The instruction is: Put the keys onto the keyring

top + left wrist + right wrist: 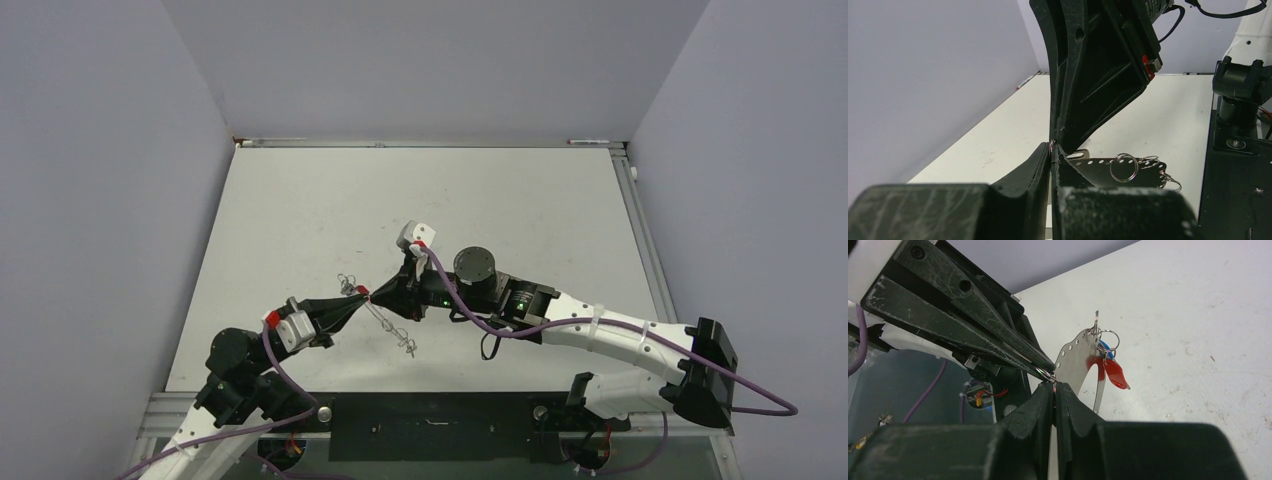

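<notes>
**Both grippers pinched nose to nose on the keyring wire**

On the left gripper (pixel 1051 151) the fingers are pressed together with only a hairline gap, and a thin wire is caught right at the tips. I see the same on the right gripper (pixel 1054 386): fingers narrowed to a slit with a strand of wire pinched between them. The two sets of tips meet point to point over the table (pixel 300 210), a little left of centre and toward the near edge.

From overhead the keyring (pixel 388 322) reads as a thin silver line running from that meeting point down and right, toward the arm bases. I can't tell from that view whether its far end rests on the table.

A perforated metal strip (pixel 1075 357) curves away just past the tips (flat, with a row of small holes along its edge). A small split ring (pixel 1109 336) sits at the strip's top end.

The red key (pixel 1111 372) hangs beside the strip, just under that small ring. The blue key (pixel 1104 346) is tucked behind it and mostly hidden. I can't tell whether those two are threaded on the big loop itself or only on the small ring.
</notes>
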Available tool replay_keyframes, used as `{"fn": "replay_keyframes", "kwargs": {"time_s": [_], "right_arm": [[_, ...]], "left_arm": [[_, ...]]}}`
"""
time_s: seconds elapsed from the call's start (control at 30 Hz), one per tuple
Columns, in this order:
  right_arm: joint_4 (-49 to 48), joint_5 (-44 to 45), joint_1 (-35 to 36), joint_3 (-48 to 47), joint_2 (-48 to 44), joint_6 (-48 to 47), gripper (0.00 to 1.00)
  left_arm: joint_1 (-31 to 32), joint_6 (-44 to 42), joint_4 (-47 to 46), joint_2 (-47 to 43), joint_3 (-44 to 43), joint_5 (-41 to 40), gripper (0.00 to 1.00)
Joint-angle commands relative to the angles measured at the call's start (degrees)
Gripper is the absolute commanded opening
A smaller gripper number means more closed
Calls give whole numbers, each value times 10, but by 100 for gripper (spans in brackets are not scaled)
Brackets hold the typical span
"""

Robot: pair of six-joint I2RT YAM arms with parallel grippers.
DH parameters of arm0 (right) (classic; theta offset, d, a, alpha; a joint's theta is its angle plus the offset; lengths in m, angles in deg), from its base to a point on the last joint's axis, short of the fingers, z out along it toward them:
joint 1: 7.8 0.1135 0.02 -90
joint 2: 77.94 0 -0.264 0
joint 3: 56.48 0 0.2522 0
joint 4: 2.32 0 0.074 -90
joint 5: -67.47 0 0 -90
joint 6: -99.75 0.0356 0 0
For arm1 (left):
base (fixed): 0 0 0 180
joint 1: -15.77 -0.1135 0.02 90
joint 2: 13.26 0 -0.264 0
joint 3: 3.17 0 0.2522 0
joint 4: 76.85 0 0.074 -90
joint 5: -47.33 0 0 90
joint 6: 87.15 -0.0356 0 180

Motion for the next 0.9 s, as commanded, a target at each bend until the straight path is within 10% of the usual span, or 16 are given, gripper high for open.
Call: {"fn": "replay_keyframes", "kwargs": {"time_s": [0.0,0.87], "right_arm": [[-22,-25,1,-10,11,-5,5],[-152,-175,-77,54,43,74,5]], "left_arm": [[-3,6,-24,-7,-25,-11,0],[-3,18,-47,-22,-20,22,0]]}}
